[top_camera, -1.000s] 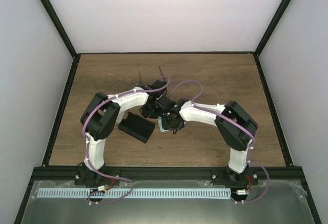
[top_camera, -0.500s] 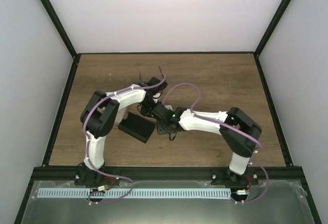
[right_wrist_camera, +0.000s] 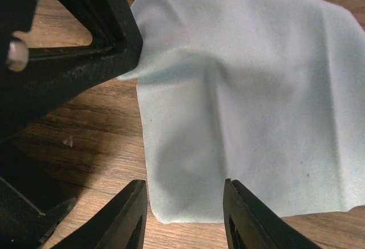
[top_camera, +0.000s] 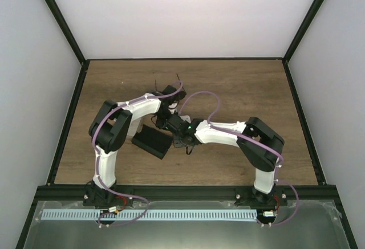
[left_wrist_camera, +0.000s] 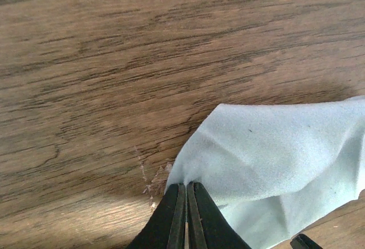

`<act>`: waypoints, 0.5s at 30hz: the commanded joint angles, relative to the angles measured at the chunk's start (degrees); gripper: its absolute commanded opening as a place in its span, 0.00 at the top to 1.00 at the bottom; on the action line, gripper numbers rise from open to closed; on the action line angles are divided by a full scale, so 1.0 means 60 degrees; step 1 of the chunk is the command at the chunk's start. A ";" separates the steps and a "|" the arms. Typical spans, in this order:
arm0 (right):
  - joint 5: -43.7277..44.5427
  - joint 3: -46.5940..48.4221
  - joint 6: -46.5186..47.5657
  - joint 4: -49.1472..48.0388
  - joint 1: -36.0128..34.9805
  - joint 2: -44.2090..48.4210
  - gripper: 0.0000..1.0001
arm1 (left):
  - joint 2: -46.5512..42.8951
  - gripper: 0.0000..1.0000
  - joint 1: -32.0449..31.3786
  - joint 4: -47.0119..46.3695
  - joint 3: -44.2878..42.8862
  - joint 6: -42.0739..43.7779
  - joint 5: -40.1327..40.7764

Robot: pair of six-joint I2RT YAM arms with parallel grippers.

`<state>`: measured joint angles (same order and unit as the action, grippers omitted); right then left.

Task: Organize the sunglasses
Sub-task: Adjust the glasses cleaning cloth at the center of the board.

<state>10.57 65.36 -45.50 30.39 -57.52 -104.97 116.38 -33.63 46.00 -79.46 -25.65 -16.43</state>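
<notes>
A light blue cloth (left_wrist_camera: 274, 158) lies on the wooden table. My left gripper (left_wrist_camera: 186, 185) is shut on its corner. My right gripper (right_wrist_camera: 185, 189) is open, its jaws either side of the cloth's (right_wrist_camera: 245, 89) near edge, close beside the left gripper's black body (right_wrist_camera: 68, 49). In the top view both grippers meet mid-table, left (top_camera: 170, 107) and right (top_camera: 178, 128). Two thin dark arms of the sunglasses (top_camera: 155, 84) stick out behind the left gripper; one dark lens shows at its right side.
A black oblong case (top_camera: 153, 141) lies on the table just left of the grippers, beside the left arm's elbow. Black frame rails and white walls bound the wooden table (top_camera: 245, 84).
My right gripper has moved left and forward, close up to the left gripper, and now covers the cloth in the top view. The left gripper has shifted slightly left.
</notes>
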 commanded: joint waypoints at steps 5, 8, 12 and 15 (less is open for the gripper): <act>-0.0196 0.0313 0.0375 -0.0178 -0.0277 -0.0530 0.63 | 0.0723 0.96 -0.0117 -0.0596 0.0294 0.0093 -0.0155; -0.0142 0.0340 0.0402 -0.0103 -0.0457 -0.0748 0.63 | 0.0727 0.96 -0.0096 -0.0595 0.0280 0.0087 -0.0205; -0.0118 0.0335 0.0421 -0.0052 -0.0579 -0.0932 0.62 | 0.0724 0.96 -0.0066 -0.0605 0.0308 0.0100 -0.0210; -0.0091 0.0316 0.0424 -0.0010 -0.0580 -0.1076 0.62 | 0.0717 0.96 -0.0052 -0.0611 0.0345 0.0100 -0.0214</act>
<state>14.76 66.70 -46.17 30.13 -58.50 -106.96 116.64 -32.69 45.95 -79.37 -25.47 -18.44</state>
